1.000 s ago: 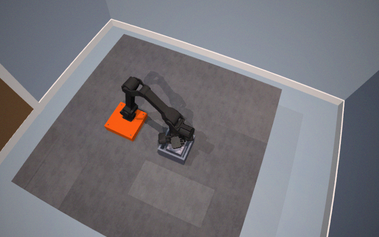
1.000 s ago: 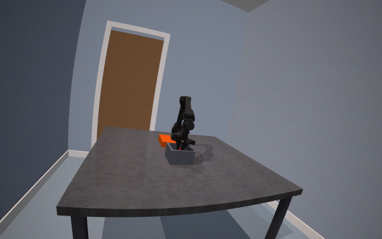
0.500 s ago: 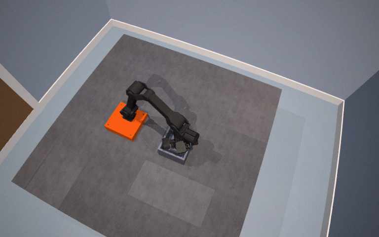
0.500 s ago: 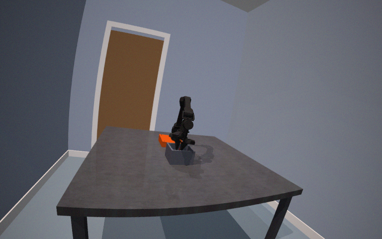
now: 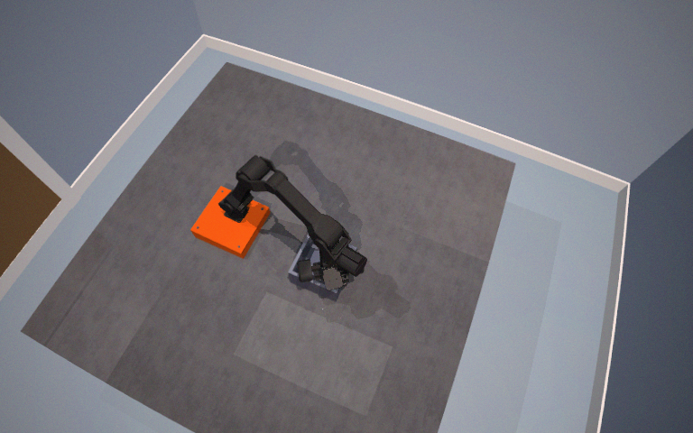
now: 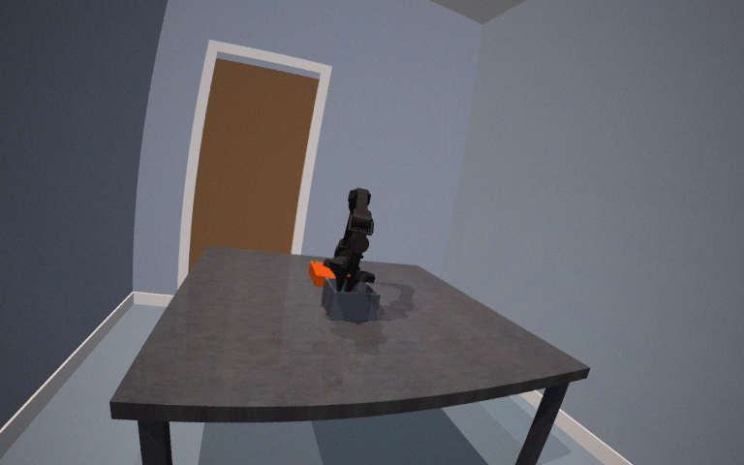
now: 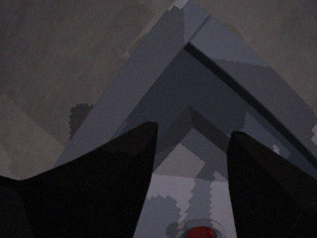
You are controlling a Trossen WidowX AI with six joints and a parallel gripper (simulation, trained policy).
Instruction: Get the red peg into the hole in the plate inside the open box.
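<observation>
On the left, an orange block (image 5: pixel 217 237) (image 6: pixel 317 276) carries the arm's foot. To its right we see the open box (image 5: pixel 292 271) (image 6: pixel 354 308) (image 7: pixel 124 96), with the gripper (image 5: pixel 333 279) (image 6: pixel 347 284) (image 7: pixel 193 138) reaching in; its fingers stand partly open, gripping nothing. Between them, at the lower edge of the wrist view, the red peg (image 7: pixel 200 233) shows its end at the hole in the pale plate (image 7: pixel 160 193). We judge the carrying done and insertion well along, but cannot tell whether it's fully seated.

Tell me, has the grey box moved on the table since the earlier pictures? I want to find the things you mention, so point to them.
No, the grey box (image 5: pixel 291 271) (image 6: pixel 356 308) sits in the same spot, judged against the orange block (image 5: pixel 219 232) (image 6: pixel 316 274).
</observation>
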